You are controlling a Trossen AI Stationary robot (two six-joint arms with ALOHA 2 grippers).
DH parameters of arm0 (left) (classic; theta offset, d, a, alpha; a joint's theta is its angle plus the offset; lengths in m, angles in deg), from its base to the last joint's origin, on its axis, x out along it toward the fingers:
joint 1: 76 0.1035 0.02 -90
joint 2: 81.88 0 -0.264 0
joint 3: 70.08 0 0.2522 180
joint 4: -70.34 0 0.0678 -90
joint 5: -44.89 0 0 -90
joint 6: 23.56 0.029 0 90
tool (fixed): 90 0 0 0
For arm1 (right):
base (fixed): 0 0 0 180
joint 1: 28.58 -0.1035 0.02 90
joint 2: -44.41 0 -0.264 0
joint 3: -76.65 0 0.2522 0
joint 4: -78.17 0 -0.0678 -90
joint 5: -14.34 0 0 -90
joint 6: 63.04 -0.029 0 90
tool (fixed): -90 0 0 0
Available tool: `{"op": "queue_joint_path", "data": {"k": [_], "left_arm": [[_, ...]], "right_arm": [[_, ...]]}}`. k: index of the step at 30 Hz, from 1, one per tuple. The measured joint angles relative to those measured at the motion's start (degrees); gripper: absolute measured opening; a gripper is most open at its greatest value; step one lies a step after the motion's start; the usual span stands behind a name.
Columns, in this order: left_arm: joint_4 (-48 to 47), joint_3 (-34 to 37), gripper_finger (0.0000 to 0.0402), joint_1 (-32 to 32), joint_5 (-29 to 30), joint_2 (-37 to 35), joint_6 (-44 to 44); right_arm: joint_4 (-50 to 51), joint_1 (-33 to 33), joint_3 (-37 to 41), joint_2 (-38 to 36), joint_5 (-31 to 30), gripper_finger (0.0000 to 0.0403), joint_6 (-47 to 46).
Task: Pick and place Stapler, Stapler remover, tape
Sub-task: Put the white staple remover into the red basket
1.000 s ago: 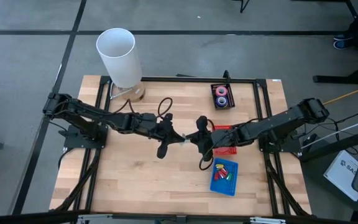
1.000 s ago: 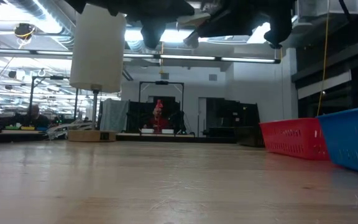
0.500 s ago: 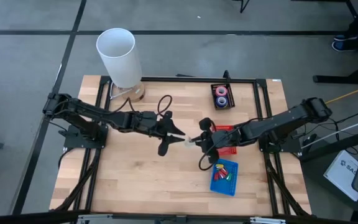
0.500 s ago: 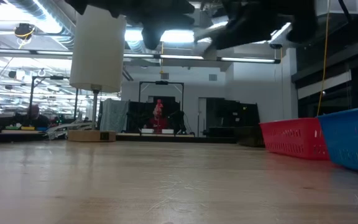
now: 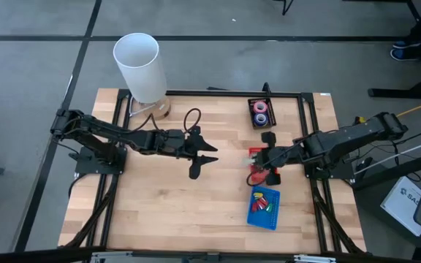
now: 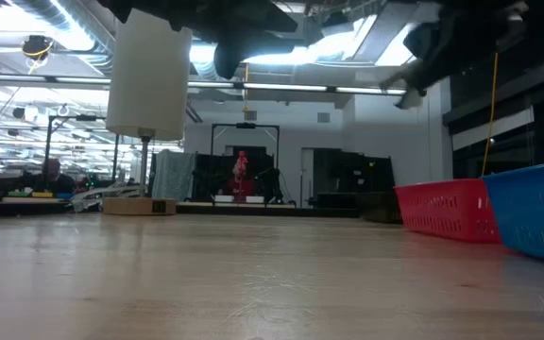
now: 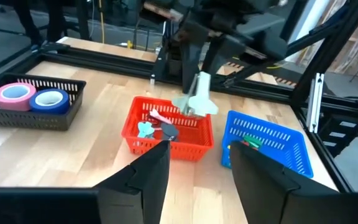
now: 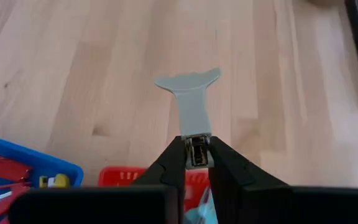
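We hold the staple remover (image 8: 190, 102) pinched in our right gripper (image 8: 196, 151) above the red basket (image 7: 166, 127), right of centre; left gripper (image 5: 205, 151) fingers spread, empty. Next, we judge: lower, release.

Red basket (image 7: 169, 132), blue basket, black basket (tape (image 7: 14, 94) pink, blue).

A tall white cylinder (image 5: 139, 67) stands at the far left corner of the wooden table (image 5: 159, 204), upright.
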Motion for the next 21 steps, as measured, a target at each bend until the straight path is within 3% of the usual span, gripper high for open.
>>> {"op": "queue_joint_path", "data": {"k": [8, 12, 21], "left_arm": [[0.32, 0.0, 0.0163, 0.0, 0.02, 0.0, 0.05], [-0.01, 0.02, 0.0166, -0.02, 0.02, 0.0, 2.3], [-1.25, 0.71, 0.0162, 0.0, -2.06, 0.0, 11.89]], "right_arm": [[0.24, 0.0, 11.16, -9.54, 0.13, 0.0045, -13.3], [-1.02, 0.0, 15.92, -12.92, 3.0, 0.0045, -19.19], [-1.65, -0.01, 20.55, -13.93, 9.88, 0.0047, -25.86]]}}
